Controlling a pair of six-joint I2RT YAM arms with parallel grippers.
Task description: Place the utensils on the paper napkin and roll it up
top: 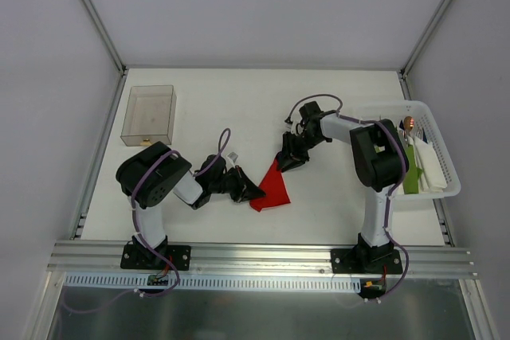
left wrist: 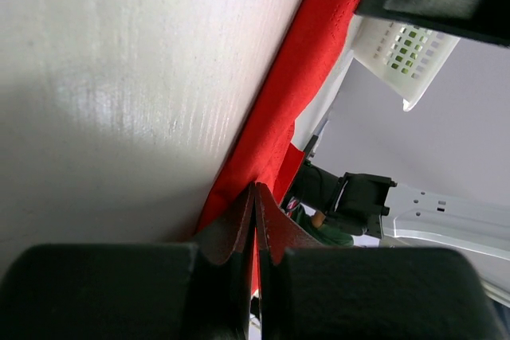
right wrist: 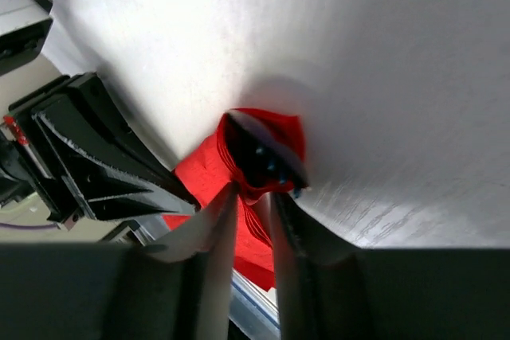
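One part-rolled red paper napkin [top: 275, 187] was pinched by the closed left gripper [top: 255, 191]; the right gripper's [top: 285, 165] hold could not be told.

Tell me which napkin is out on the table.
The red napkin, on the table; the green napkin and white napkins lie in the basket at right.

On the white table [top: 239, 101], a clear box [top: 149, 115] sits far left and a white basket [top: 420, 104] at the right edge. The red paper napkin [top: 275, 189] lies mid-table.
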